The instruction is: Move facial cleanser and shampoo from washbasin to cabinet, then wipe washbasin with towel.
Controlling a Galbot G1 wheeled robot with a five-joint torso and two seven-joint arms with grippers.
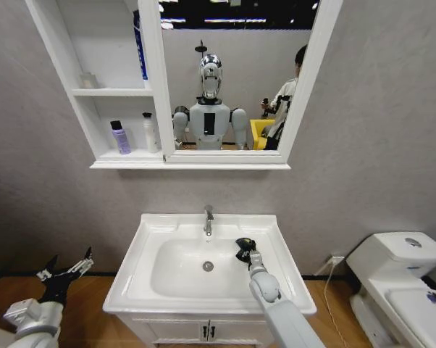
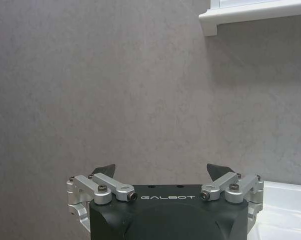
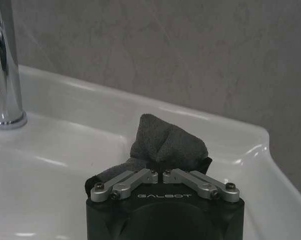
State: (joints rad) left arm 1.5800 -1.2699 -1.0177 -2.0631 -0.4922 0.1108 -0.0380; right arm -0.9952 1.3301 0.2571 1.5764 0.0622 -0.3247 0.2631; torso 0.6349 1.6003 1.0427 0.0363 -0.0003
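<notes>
right tool [image 1: 244, 250] clamped the bunched black towel [image 3: 166, 143] over the washbasin [image 1: 279, 272] bowl's right side near tap [image 1: 208, 219]; left tool [image 1: 67, 270] hung spread wide beside basin.

You have the white washbasin [image 1: 131, 272] before you, its chrome tap [image 1: 208, 219] standing at the middle of the back edge and the drain [image 1: 208, 266] in the bowl's centre. The black towel [image 1: 244, 249] is held in your right gripper just above the bowl's right slope, near the back right corner. On the cabinet [image 1: 116, 92], the lowest shelf carries a purple bottle [image 1: 120, 137] and a white bottle [image 1: 150, 131] near its right end.
</notes>
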